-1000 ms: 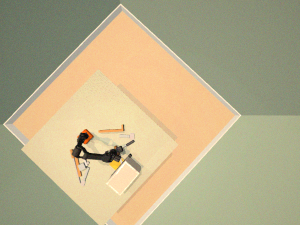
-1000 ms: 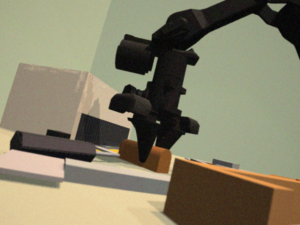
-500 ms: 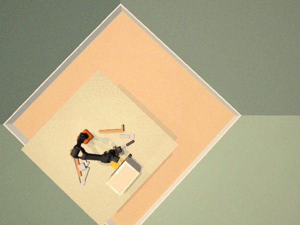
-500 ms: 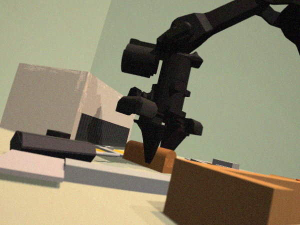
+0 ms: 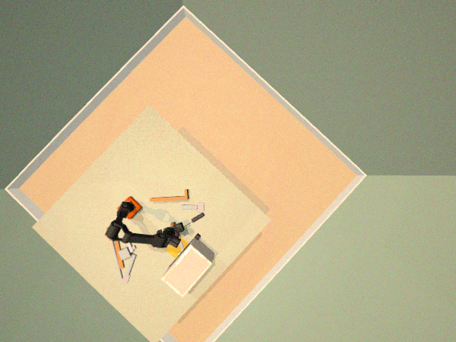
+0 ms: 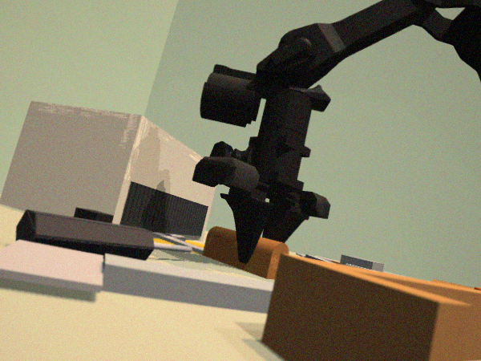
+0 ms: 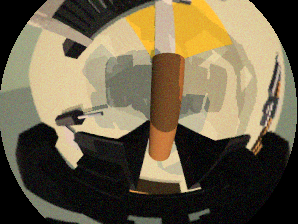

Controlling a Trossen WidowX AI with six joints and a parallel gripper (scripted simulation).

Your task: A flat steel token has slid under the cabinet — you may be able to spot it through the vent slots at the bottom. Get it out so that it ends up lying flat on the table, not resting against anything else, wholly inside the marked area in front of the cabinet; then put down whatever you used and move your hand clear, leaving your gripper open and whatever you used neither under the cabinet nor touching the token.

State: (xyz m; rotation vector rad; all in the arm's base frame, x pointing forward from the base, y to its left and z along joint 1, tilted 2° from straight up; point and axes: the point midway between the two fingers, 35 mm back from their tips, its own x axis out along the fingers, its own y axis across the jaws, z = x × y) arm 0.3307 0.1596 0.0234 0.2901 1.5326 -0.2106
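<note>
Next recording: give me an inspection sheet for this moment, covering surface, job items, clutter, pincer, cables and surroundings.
Surface: pale beige table top on an orange floor.
Job items: pale box-shaped cabinet with dark vent slots along its base; yellow marked area in front of it; steel token not visible.
Tool: brown cylindrical handle with a pale shaft pointing toward the slots.
Clutter: orange L-shaped bar, pale T-shaped piece, small dark bar, further orange and grey pieces by the arm's base.
Pincer: black pincer shut on the brown handle.
Cables: nothing seen.
Surroundings: low pale border wall, green backdrop.
</note>
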